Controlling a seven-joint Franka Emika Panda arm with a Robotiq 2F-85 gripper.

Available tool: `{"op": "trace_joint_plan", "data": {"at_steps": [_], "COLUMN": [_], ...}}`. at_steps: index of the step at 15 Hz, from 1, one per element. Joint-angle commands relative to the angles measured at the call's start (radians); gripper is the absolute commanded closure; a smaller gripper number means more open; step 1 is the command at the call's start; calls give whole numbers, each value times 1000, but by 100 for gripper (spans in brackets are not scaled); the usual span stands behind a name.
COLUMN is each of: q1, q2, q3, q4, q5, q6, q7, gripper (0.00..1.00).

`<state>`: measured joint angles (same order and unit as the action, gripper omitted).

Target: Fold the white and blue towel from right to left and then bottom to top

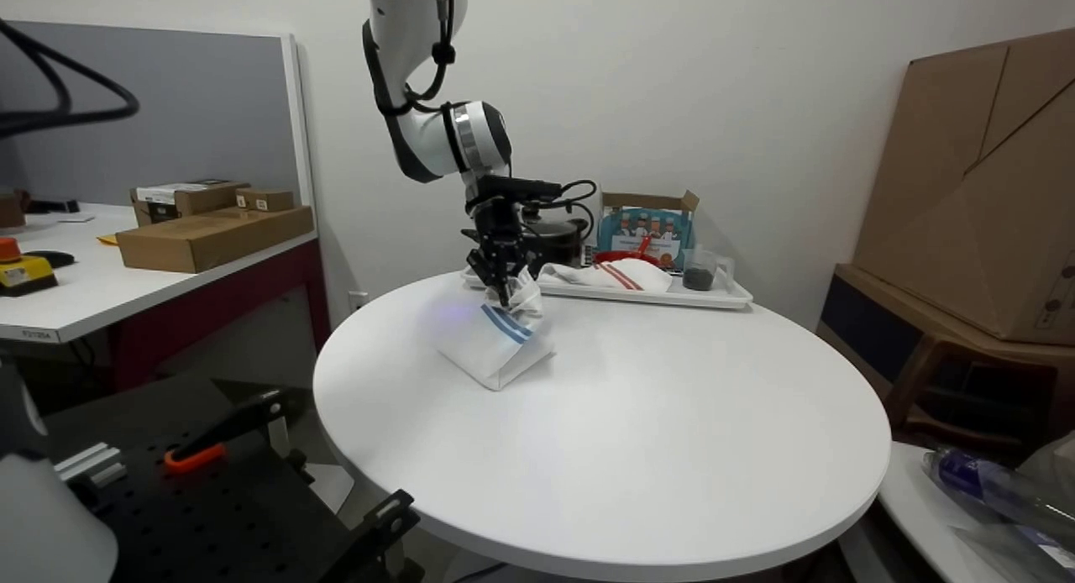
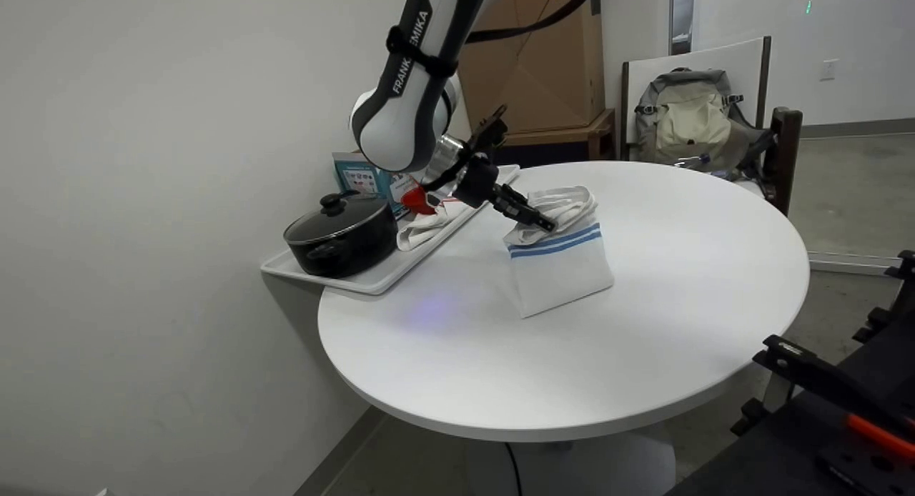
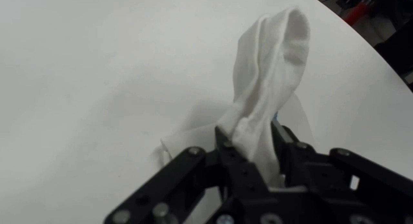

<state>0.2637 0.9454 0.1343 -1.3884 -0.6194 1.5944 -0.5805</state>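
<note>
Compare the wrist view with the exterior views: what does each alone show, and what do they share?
Only the wrist view shows up close the white and blue towel bunched between the two fingers of the claw.

Only the exterior views show the white tray, the black pot, the white and red cloth and the towel's two blue stripes plainly; the wrist view catches just a speck of blue.

All share the claw, the towel and the white table.

Towel (image 2: 562,269) on table (image 2: 679,324), near tray (image 2: 390,271) with pot (image 2: 342,240) and cloth (image 2: 425,229)
</note>
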Motion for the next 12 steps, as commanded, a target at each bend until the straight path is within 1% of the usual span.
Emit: {"op": "trace_joint_plan", "data": {"at_steps": [1,6,7,10,12], "q1": [17,11,7,-2,-3], "q2": [15,-30,-38,-63,-76], "q3": [-5,4,6,7,3], "q4": [4,-41,-42,-45,-47], "q5": [-50,-70,-61,-33,-19], "q6": [28,190,225,316,353], "q7": [1,78,98,152,181], "gripper": [39,3,0,0,0]}}
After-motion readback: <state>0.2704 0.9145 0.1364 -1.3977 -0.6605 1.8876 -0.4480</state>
